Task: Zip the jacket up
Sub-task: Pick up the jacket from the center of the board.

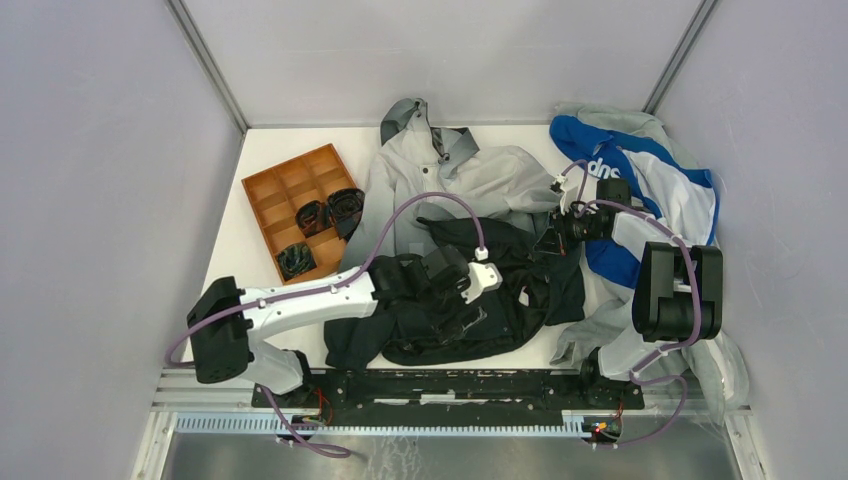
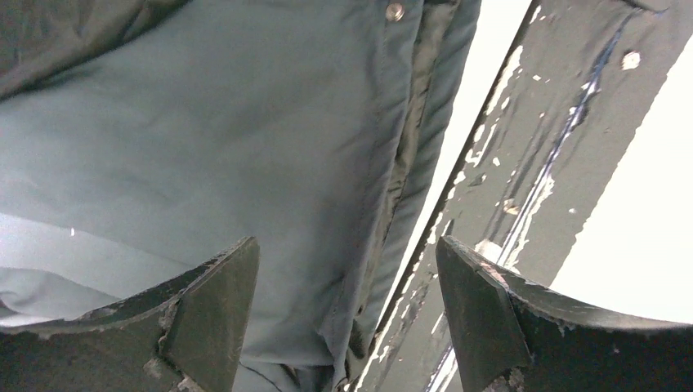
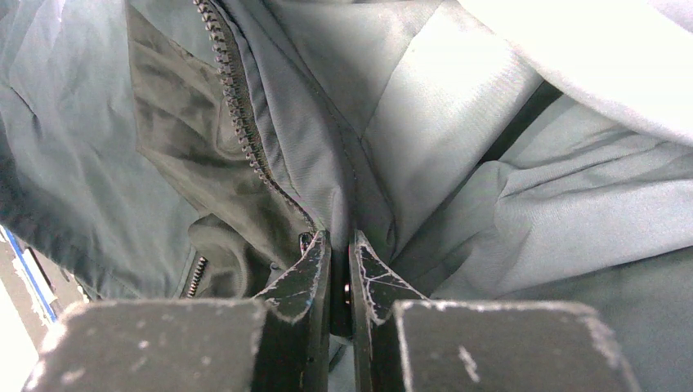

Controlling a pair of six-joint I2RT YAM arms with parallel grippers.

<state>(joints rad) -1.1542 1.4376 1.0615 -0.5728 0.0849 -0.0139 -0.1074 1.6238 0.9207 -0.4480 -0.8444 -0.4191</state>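
Observation:
The jacket [image 1: 480, 180] lies spread on the white table, its light grey hood at the back and its dark hem bunched toward the front. My left gripper [image 1: 462, 318] hovers open over the dark hem. In the left wrist view its jaws [image 2: 347, 245] stand wide apart above the jacket's edge fold [image 2: 204, 147], touching nothing. My right gripper [image 1: 553, 240] is at the jacket's right side. In the right wrist view it [image 3: 339, 237] is shut on a fold of jacket fabric right beside the open zipper teeth [image 3: 237, 106].
A brown compartment tray [image 1: 290, 190] with dark items sits at the back left. A blue-and-white garment [image 1: 650, 190] is heaped at the right under the right arm. A black rail [image 1: 450, 385] runs along the near table edge, next to the hem [image 2: 564, 122].

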